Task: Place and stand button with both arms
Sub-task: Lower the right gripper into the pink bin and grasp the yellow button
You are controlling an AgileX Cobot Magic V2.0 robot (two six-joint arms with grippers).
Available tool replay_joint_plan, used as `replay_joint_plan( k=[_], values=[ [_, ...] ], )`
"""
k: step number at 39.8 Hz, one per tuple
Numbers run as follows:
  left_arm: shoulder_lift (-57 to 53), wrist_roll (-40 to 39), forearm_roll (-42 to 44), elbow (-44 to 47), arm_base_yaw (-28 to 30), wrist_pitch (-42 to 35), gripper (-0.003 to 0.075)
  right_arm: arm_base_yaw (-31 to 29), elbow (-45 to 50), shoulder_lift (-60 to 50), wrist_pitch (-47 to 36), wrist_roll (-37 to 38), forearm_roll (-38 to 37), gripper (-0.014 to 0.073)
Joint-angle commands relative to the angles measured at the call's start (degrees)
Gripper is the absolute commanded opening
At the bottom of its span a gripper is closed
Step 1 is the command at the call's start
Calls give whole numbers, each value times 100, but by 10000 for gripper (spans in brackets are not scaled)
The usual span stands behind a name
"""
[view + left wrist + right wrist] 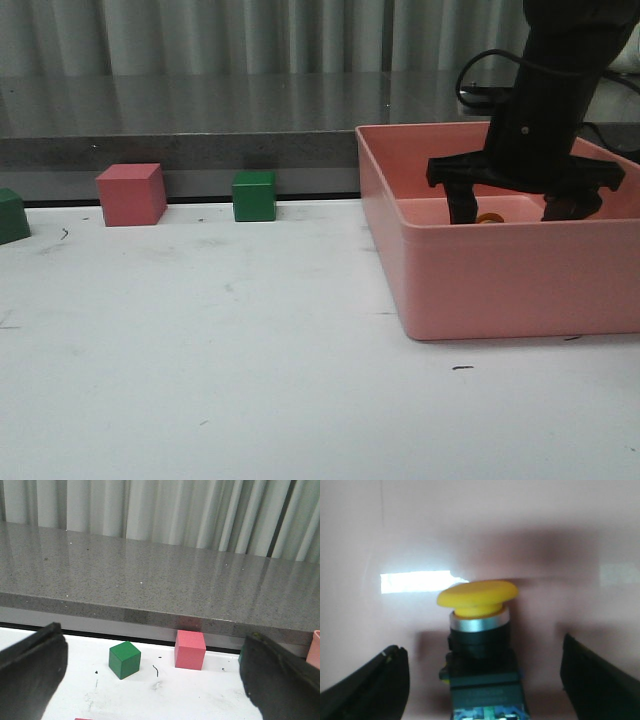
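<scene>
The button lies on its side on the floor of the pink bin, its yellow cap away from the wrist camera and its bluish base nearest it. My right gripper is open, a finger on each side of the black body and not touching it. From the front, the right gripper reaches down into the bin, and a sliver of the yellow cap shows between its fingers. My left gripper is open and holds nothing above the white table; it is out of the front view.
A green cube, a pink cube and another green cube stand along the table's back edge under a grey counter ledge. The left wrist view shows a green cube and a pink cube ahead of the fingers.
</scene>
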Motion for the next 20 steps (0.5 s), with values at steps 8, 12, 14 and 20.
replay_joint_plan(
  k=[8, 12, 14, 20],
  values=[
    [78, -13, -14, -207, -37, -476, 671, -27, -191, -204, -89, 5, -52, 377],
    [78, -13, -14, -207, -37, -476, 671, -27, -191, -204, -29, 5, -52, 309],
    [78, -13, -14, -207, -37, -476, 671, -27, -191, -229, 11, 5, -52, 294],
    [78, -13, -14, -207, -37, -476, 671, -27, -220, -446, 132, 5, -52, 295]
  ],
)
